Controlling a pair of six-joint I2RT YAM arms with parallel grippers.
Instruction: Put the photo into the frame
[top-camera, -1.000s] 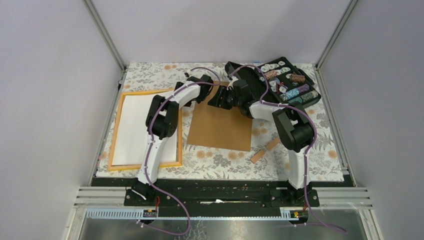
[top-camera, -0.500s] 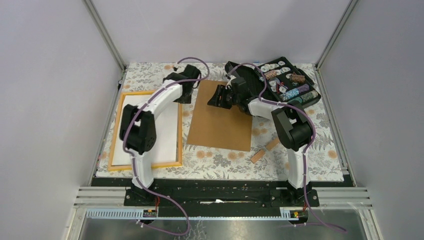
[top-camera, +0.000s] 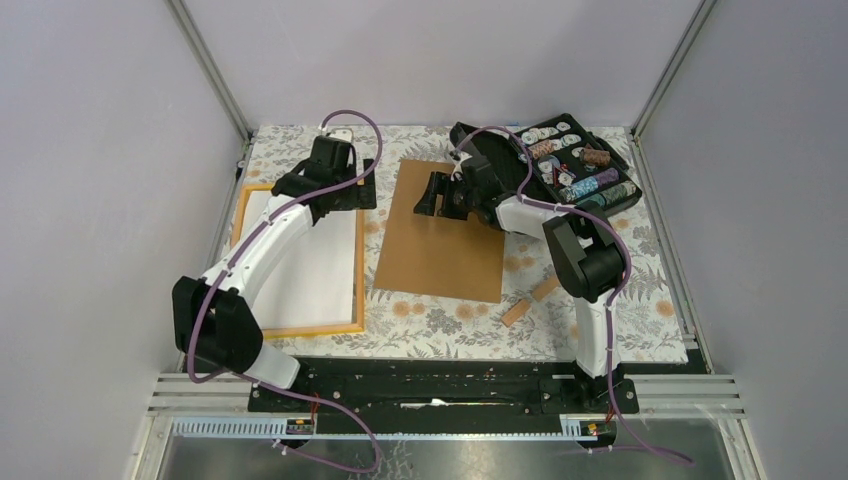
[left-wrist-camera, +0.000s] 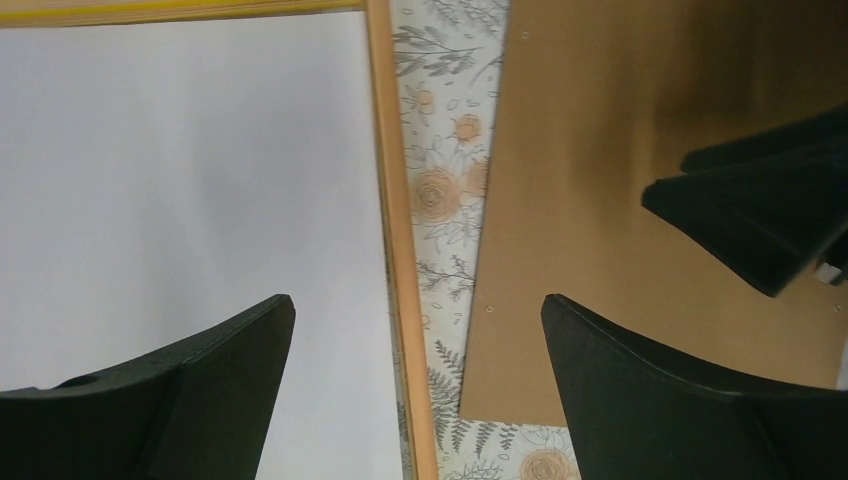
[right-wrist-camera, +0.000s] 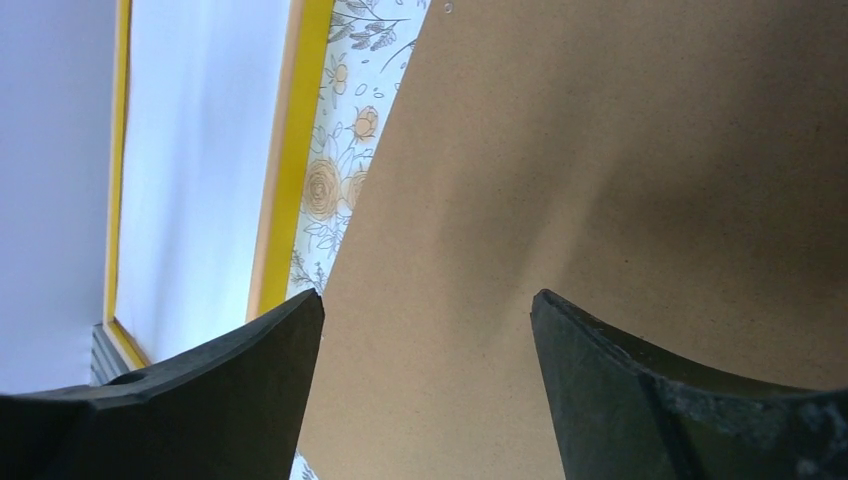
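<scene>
At the left of the overhead view: the photo (top-camera: 320, 270), white back up, flat inside the frame (left-wrist-camera: 398, 250), sheet right up to the orange-yellow rails. Across part of it, the white left arm (top-camera: 265, 245), reaching from lower left toward the frame's upper right corner.

Over that corner, the left jaws, spread wide and pinching nothing. In the left wrist view, one tip over the white sheet and the other over the brown board (top-camera: 440, 245), with the frame's right rail and a strip of flowered counter (top-camera: 450, 320) in between.

Near the middle of the overhead view, the right jaws, likewise spread and gripping nothing, over the upper part of the board. In the right wrist view, only bare brown surface between the tips, with yellow rail and white sheet off to the upper left. Same dark tips visible at the right edge of the left wrist view.

Board flat on the counter just beside the frame, separated by a narrow gap of cloth. At upper right, an open black case (top-camera: 605, 205) of chips, partly behind the right arm (top-camera: 585, 260). Near the board's lower right corner — two small wooden strips (top-camera: 514, 312).
</scene>
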